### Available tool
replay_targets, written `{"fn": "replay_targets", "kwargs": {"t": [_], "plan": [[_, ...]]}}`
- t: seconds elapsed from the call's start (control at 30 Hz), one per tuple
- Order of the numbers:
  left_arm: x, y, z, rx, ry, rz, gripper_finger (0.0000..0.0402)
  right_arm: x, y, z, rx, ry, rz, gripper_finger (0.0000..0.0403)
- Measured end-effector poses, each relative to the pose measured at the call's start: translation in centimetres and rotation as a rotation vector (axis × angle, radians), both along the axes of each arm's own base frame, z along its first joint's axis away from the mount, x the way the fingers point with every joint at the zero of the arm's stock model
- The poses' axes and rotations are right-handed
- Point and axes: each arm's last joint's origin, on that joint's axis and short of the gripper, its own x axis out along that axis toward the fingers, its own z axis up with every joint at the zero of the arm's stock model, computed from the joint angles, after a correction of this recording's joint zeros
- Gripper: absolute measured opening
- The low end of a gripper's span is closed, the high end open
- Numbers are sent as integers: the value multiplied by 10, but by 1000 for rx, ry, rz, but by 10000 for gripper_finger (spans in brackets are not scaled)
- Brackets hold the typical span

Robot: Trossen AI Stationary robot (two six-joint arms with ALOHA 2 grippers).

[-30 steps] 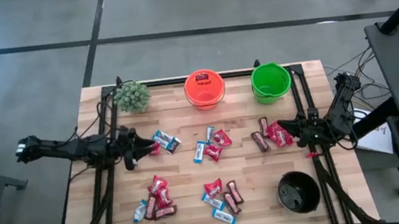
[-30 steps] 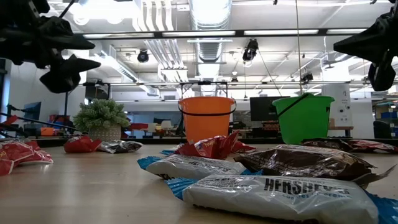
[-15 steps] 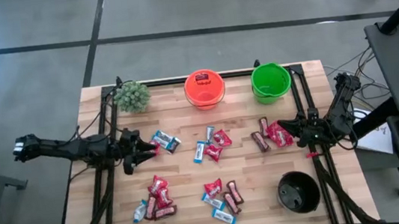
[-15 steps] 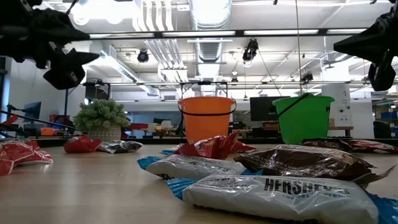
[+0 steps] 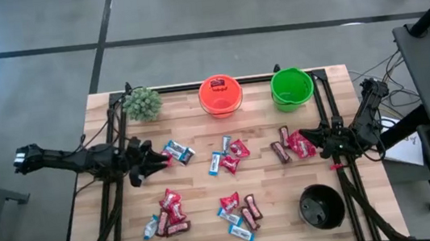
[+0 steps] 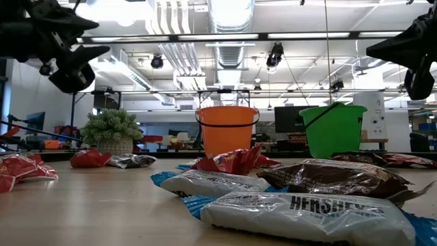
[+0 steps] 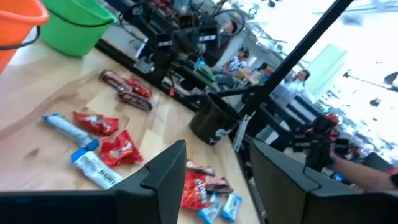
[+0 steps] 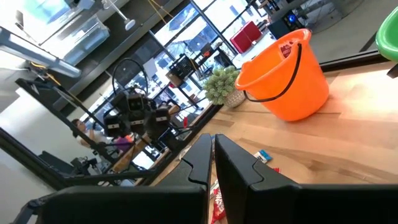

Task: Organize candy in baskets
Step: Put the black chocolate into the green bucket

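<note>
Since the earlier frame: my left gripper (image 5: 153, 161) has shifted slightly toward the bench's front-left, away from the blue-and-white bars (image 5: 178, 151); all candy lies where it did.

Item 1, left gripper: raised above the bench (image 5: 199, 195), fingers (image 7: 171, 171) spread apart, holding nothing.

Item 2, right gripper (image 5: 305, 139): at the bench's right side, above the red and brown candy (image 5: 292, 145) there, fingers (image 8: 200, 158) pressed together, nothing between them.

Item 3, baskets: orange basket (image 5: 220, 95) and green basket (image 5: 291, 87) at the back edge, side by side; no candy lies in the orange one. Black basket (image 5: 321, 206) at the front right.

Item 4, loose candy: 1 mixed cluster at centre (image 5: 228, 155), 1 at front left (image 5: 166, 214), 1 at front centre (image 5: 239, 213).

Item 5, potted plant (image 5: 142, 103): back left corner.
</note>
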Motion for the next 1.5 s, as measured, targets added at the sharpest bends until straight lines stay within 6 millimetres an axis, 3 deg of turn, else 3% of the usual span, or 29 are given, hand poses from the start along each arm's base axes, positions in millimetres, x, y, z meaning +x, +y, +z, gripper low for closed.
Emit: {"fn": "replay_targets", "kwargs": {"t": [0.33, 0.87, 1.5], "plan": [[0, -2, 5, -68, -41, -53, 162, 0, 0, 0, -7, 3, 0, 13], [10, 0, 2, -123, 15, 41, 162, 0, 0, 0, -7, 3, 0, 13], [39, -8, 21, -52, 124, -22, 162, 0, 0, 0, -3, 2, 0, 13]]}}
